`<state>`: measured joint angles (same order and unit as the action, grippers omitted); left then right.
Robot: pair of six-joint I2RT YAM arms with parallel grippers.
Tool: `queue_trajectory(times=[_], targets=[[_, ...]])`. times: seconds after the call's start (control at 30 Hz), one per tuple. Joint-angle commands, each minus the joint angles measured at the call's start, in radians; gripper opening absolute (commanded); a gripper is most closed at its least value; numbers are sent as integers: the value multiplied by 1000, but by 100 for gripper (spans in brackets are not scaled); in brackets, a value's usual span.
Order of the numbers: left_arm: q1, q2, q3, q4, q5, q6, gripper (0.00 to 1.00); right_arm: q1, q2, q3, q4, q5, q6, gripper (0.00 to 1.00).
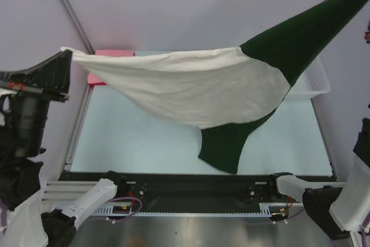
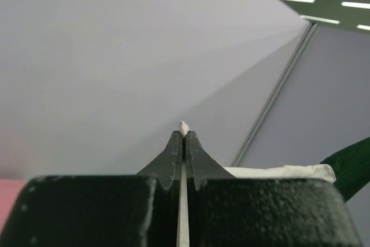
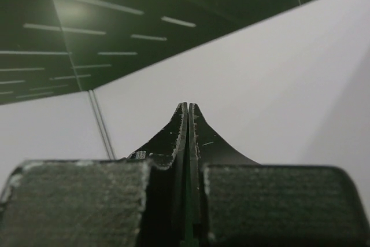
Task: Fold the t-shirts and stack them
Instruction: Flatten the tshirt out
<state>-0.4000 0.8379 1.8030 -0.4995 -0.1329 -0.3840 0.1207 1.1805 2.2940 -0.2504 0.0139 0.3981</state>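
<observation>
top: above-behind, facing table (image 1: 144,137) | wrists: upturned, wall (image 2: 115,56) | top+left: shirt (image 1: 191,85)

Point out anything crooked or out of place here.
The shirt hangs crooked in the air: its cream end is pinched in the left tool, its dark green end rises much higher toward the top right, and a green part dangles over the table.

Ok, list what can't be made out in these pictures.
- Folded pink-red shirt: top view, mostly behind the hanging cream-and-dark-green cloth shirt.
- White plastic mesh basket: top view, largely hidden by the green sleeve.
- Sleeve end and right claw: cut off by the top view's right edge.
</observation>
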Motion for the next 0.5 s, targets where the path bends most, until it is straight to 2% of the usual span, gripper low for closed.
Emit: queue_trajectory(times=[0.0, 0.23, 0.47], targets=[[-3, -78, 41, 64, 10, -27, 1, 4, -90, 32, 131, 6, 4, 0], [-5, -109, 103, 93, 53, -84, 0, 14, -154, 96, 145, 15, 27, 0], [-3, -39, 153, 119, 33, -96, 0, 42, -90, 130, 163, 37, 36, 0]])
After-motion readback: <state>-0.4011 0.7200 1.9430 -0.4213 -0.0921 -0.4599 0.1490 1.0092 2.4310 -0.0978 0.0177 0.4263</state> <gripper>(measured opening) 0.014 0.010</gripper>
